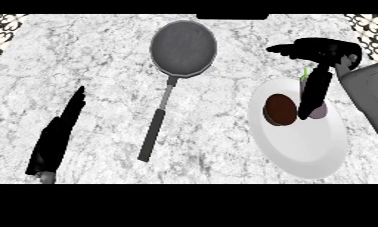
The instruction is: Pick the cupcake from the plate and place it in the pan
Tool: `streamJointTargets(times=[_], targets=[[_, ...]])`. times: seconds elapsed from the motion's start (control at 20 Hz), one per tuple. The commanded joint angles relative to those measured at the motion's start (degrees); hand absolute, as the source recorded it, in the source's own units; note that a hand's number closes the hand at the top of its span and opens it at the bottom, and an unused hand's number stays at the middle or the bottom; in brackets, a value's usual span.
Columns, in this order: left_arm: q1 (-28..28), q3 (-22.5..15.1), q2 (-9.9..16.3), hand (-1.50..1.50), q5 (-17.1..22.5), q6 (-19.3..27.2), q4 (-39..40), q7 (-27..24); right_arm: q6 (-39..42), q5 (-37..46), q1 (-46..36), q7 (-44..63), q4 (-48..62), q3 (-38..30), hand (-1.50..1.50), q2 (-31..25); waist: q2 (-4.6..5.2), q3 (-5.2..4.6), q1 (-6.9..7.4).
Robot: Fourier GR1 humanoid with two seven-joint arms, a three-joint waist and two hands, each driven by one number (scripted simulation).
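Observation:
A brown cupcake (280, 109) sits on the upper part of a white plate (303, 151) at the right of the counter. My right hand (319, 53) hovers over the plate's far edge and is open. Its straight fingers (314, 93) point to the left. The thumb points down toward me, and its tip reaches the cupcake's right side. The grey round pan (183, 47) lies at the top centre, with its long handle (156, 128) running down toward me. It holds nothing. My left hand (55, 138) rests open at the lower left, far from both.
A pale purple thing (320, 111) with a thin green stem (303, 74) lies on the plate just right of the cupcake, partly hidden by my thumb. The counter (96, 71) is white and grey marble. Patterned corners show at the top left and right.

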Motion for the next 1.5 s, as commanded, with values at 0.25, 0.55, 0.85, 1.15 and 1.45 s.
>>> streamJointTargets(times=[0.25, 0.55, 0.85, 1.15, 1.45], targets=[[2.32, 1.28, -2.26, 0.00, -1.72, -0.21, 0.29, -1.62, 4.52, 1.83, 2.45, 9.51, -4.75, 0.07, -1.50, 4.44, -0.09, 0.01, -0.41], [1.28, 1.54, -3.08, 0.00, -2.84, -1.31, -0.03, -0.60, 6.55, 7.95, 1.75, 6.11, -0.53, 0.83, -1.50, 5.88, 0.04, 0.03, -0.09], [2.15, 2.82, -3.29, 0.00, -3.39, -2.14, -2.30, 0.08, 6.08, 11.75, 4.54, 7.82, -0.64, 1.32, -1.50, 8.51, 0.01, 0.03, -0.17], [0.37, 1.53, -5.95, 0.00, -5.97, -1.76, -1.76, 1.74, 7.29, 14.36, 6.58, 7.96, -0.68, 0.04, -1.50, 10.81, 0.01, 0.03, -0.28], [1.89, 3.52, -5.81, 0.00, -5.74, -3.69, -3.99, 2.69, 7.20, 19.13, 9.32, 7.39, -1.27, -0.59, -1.50, 12.63, -0.01, 0.03, -0.22]])
